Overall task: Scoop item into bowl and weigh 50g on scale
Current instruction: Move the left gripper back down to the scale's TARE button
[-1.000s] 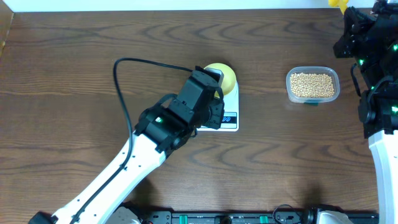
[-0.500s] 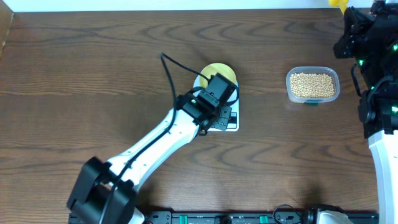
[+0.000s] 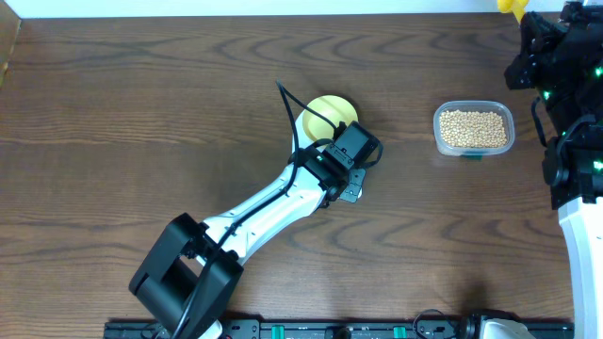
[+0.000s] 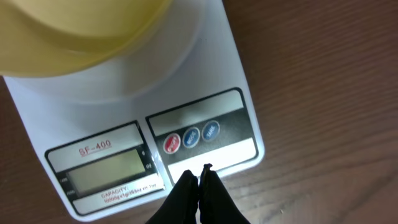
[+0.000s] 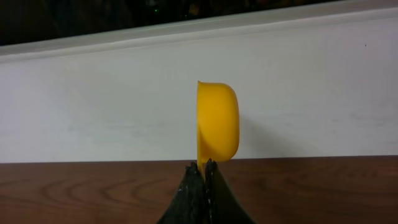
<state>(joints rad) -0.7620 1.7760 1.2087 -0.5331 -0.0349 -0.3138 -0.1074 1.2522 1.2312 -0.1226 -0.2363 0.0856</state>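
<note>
The pale yellow bowl (image 3: 320, 108) stands on the white scale (image 4: 205, 74); in the left wrist view the bowl (image 4: 81, 25) fills the top left. My left gripper (image 4: 199, 171) is shut and empty, its tips over the scale's front edge just below the red and blue buttons (image 4: 191, 137). The LCD (image 4: 106, 173) looks blank. The item, small tan beans (image 3: 473, 127), lies in a clear tub at the right. My right gripper (image 5: 204, 165) is shut on the handle of a yellow scoop (image 5: 217, 121), held high at the far right back.
The left arm (image 3: 283, 202) stretches from the front left across the table and hides most of the scale from above. A black cable (image 3: 287, 113) loops over it. The right arm (image 3: 570, 113) stands along the right edge beside the tub. A white wall (image 5: 93, 106) backs the table.
My left arm has swung right and come down, carrying its shut gripper from the scale's left side to above the buttons. The right arm with the scoop has not moved.
</note>
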